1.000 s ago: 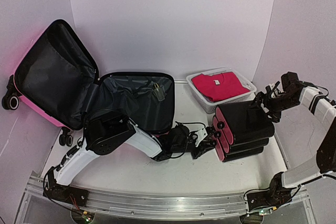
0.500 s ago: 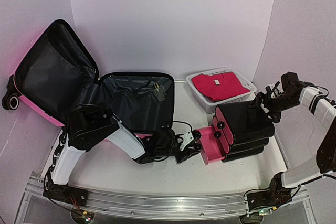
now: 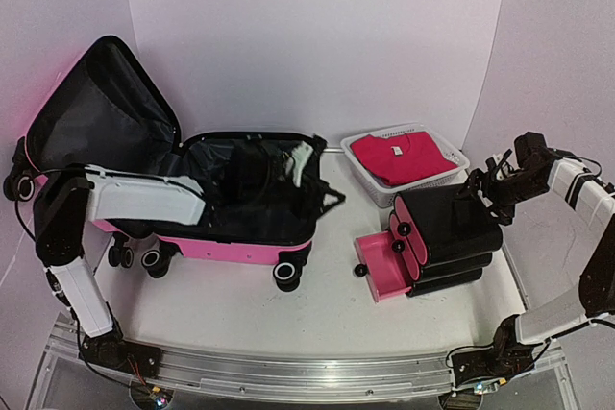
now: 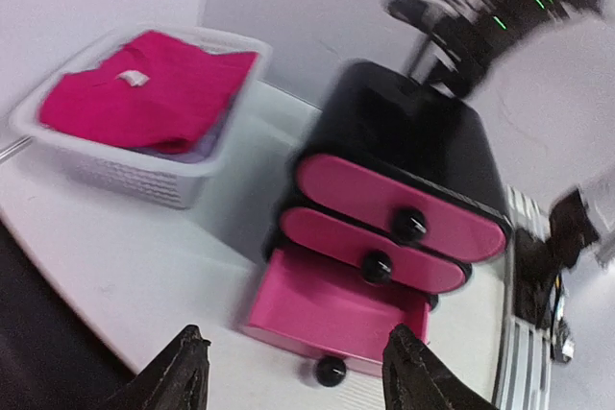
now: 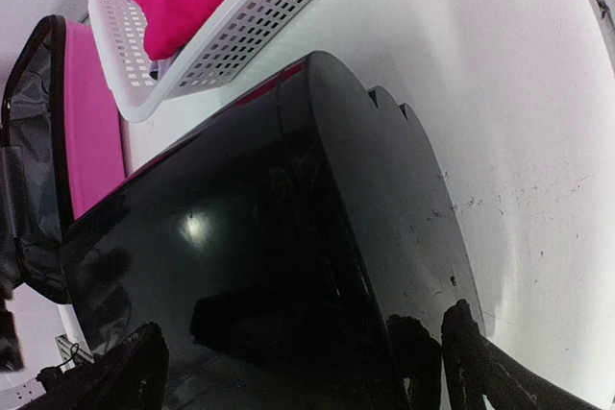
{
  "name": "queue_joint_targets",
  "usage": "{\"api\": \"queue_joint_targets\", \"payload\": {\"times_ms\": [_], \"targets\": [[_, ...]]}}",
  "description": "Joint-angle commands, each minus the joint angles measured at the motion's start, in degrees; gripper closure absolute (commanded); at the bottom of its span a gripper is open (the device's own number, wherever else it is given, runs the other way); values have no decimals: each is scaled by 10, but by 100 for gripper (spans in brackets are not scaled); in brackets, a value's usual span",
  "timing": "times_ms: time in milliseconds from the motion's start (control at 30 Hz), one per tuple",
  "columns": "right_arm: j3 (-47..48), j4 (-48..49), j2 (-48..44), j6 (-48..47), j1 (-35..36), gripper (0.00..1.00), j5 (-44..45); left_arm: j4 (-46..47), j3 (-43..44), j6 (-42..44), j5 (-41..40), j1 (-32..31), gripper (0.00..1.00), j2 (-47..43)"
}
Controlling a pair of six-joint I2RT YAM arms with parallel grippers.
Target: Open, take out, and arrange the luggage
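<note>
The luggage stretches left to right just beneath the left arm, jaws apart and empty; the right arm, jaws wide apart, sits well off

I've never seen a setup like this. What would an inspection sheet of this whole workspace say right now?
Surface: white table, no spills seen.
Job's things: pink luggage lies open, lid leaning on the left wall, black lining showing.
Clutter: black drawer unit with its bottom drawer out; white basket holding a pink garment.
Grippers: left gripper open, holding nothing, over the luggage's right edge; right gripper wide open at the drawer unit's rear top, contact unclear.
Cables: thin wires at the arm bases.
Surroundings: plain white walls, metal rail along the near edge.
</note>
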Motion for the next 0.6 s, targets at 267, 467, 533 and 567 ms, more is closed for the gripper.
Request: {"api": "queue_joint_targets", "payload": {"times_ms": [267,467,533,567], "targets": [[18,5,-7,0,5,2,-18,-448,387,-281,-191,182,36,160],[11,4,-17,4,5,2,-17,-507,584,-315,-189,200,39,325],[9,3,-18,4,5,2,-15,-524,633,-320,-213,201,39,358],[9,3,-18,4,5,2,-15,-526,646,-328,-227,201,38,368]]}}
